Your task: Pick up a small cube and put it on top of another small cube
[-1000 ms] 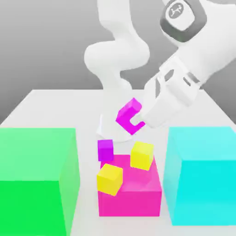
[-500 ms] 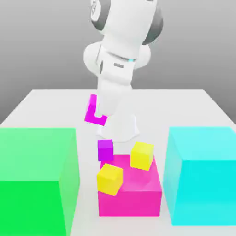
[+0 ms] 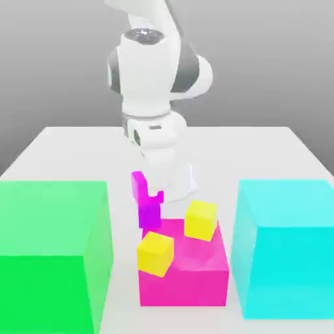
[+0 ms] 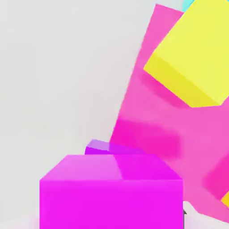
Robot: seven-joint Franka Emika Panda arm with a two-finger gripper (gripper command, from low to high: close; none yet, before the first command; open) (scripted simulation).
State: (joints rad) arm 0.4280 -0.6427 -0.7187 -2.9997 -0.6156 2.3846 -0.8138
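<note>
Small cube between pincer fingers, directly above second small cube

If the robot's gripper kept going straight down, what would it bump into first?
Probably the small purple cube at the gripper. It sits right over the other purple cube, so that one comes next. Depth is hard to judge here.

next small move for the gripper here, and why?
Probably a straight lift away. In the exterior view the carried purple cube sits on top of the second purple cube, offset toward that view's left, with the gripper right at it. The hand view shows the upper cube covering most of the lower one. Any sideways motion could knock it off.
</note>
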